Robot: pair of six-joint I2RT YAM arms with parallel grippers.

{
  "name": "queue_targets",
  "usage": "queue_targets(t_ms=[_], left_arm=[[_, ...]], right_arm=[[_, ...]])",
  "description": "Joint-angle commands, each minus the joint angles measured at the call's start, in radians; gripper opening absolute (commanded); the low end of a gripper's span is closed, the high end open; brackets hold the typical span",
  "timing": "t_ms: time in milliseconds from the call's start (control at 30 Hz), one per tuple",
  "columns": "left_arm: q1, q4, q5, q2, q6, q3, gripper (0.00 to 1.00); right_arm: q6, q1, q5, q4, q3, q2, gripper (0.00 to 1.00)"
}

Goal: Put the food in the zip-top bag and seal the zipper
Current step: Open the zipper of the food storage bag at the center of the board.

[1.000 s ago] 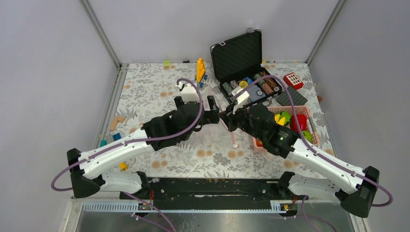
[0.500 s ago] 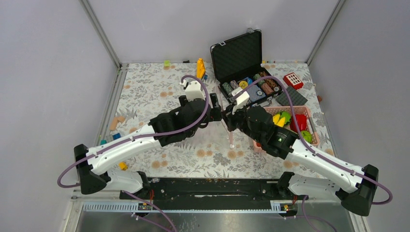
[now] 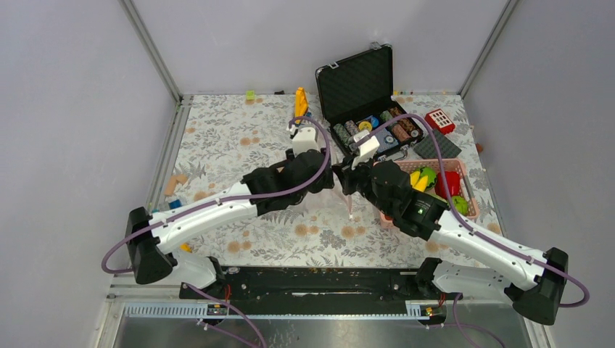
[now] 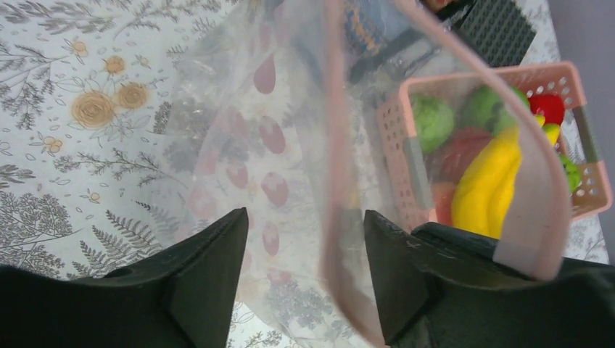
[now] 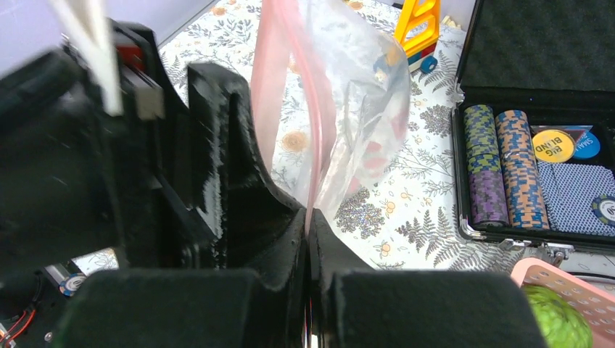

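One clear, red-spotted zip-top bag, pink zipper running near-to-far. The right gripper pinches the zipper; the left gripper straddles it, jaws apart.

I count one clear zip-top bag, one pink basket, one open black case and two robot arms. In the basket I make out two yellow bananas, two green pieces and one red piece; the others overlap too much to count. My right wrist view shows two rows of poker chips and one yellow ladder-shaped toy.
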Motion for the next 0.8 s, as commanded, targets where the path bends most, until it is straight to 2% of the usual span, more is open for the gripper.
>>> queue_targets(t_ms=[0, 133, 367, 467, 633, 767], left_arm=[[0.006, 0.006, 0.081, 0.028, 0.001, 0.034, 0.53], [0.008, -0.019, 0.082, 0.020, 0.011, 0.034, 0.37], [0.025, -0.218, -0.097, -0.081, -0.021, 0.014, 0.10], [0.046, -0.290, -0.180, -0.156, -0.039, -0.003, 0.01], [0.076, -0.345, -0.242, -0.283, -0.008, -0.018, 0.00], [0.082, -0.360, -0.291, -0.362, 0.008, -0.058, 0.00]], right_arm=[[0.020, 0.011, 0.039, 0.065, -0.006, -0.014, 0.00], [0.025, 0.011, 0.102, 0.035, -0.011, -0.004, 0.00], [0.081, 0.009, 0.295, 0.012, -0.078, -0.020, 0.00], [0.119, 0.003, 0.300, -0.004, -0.120, -0.014, 0.00], [0.204, -0.035, 0.284, -0.059, -0.131, 0.073, 0.01], [0.265, -0.062, 0.211, -0.045, -0.138, 0.139, 0.01]])
